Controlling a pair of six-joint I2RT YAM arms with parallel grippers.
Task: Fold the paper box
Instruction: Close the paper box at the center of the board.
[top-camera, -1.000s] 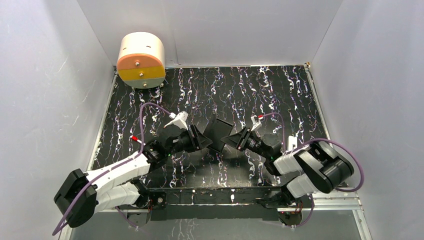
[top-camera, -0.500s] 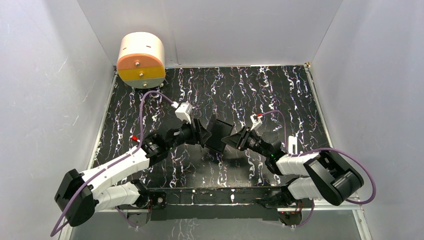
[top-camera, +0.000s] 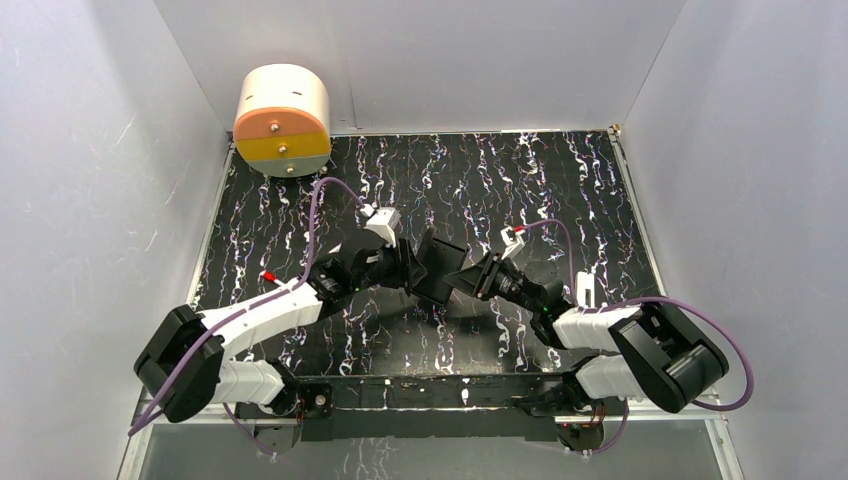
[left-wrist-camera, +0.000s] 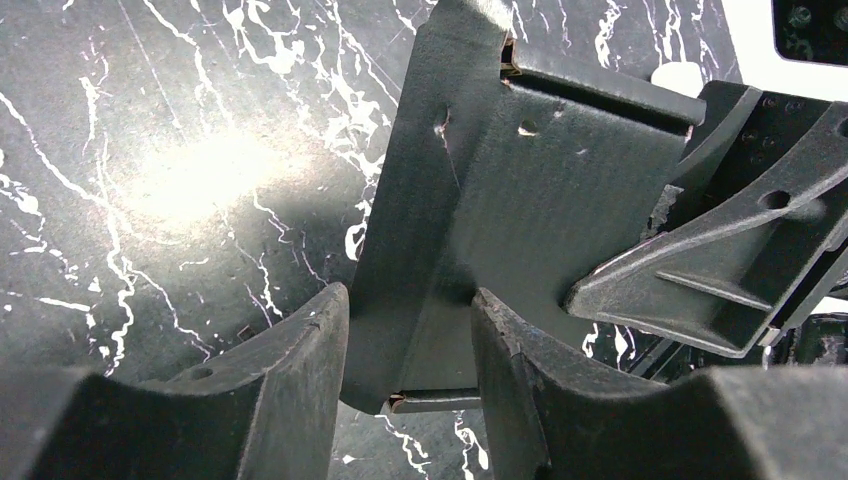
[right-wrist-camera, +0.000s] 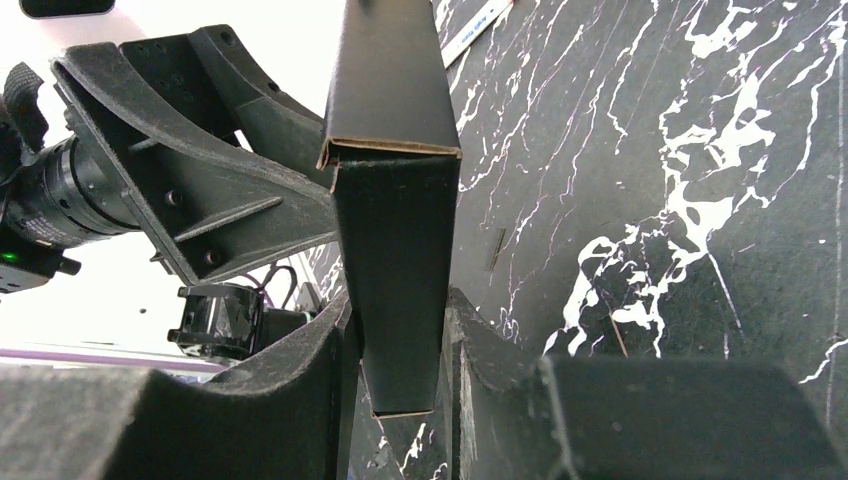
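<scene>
The paper box (top-camera: 438, 268) is a matte black card piece, partly folded, held above the marbled table by my right gripper. My left gripper (top-camera: 412, 272) is closing around its left side. In the left wrist view the box (left-wrist-camera: 520, 190) shows a wide panel and a folded side flap, and my left gripper (left-wrist-camera: 408, 310) is still open around its near edge. My right gripper (top-camera: 462, 278) holds the right side. In the right wrist view the box (right-wrist-camera: 395, 200) stands edge-on between the fingers of my right gripper (right-wrist-camera: 400, 310), which is shut on it.
A cream and orange cylinder (top-camera: 283, 120) stands at the table's back left corner. White walls enclose the black marbled table (top-camera: 560, 180) on three sides. The arm bases and a metal rail (top-camera: 430, 390) run along the near edge.
The left wrist has turned, its camera and cable now farther back. The right gripper has stayed in place. The box stays held by my right gripper.
</scene>
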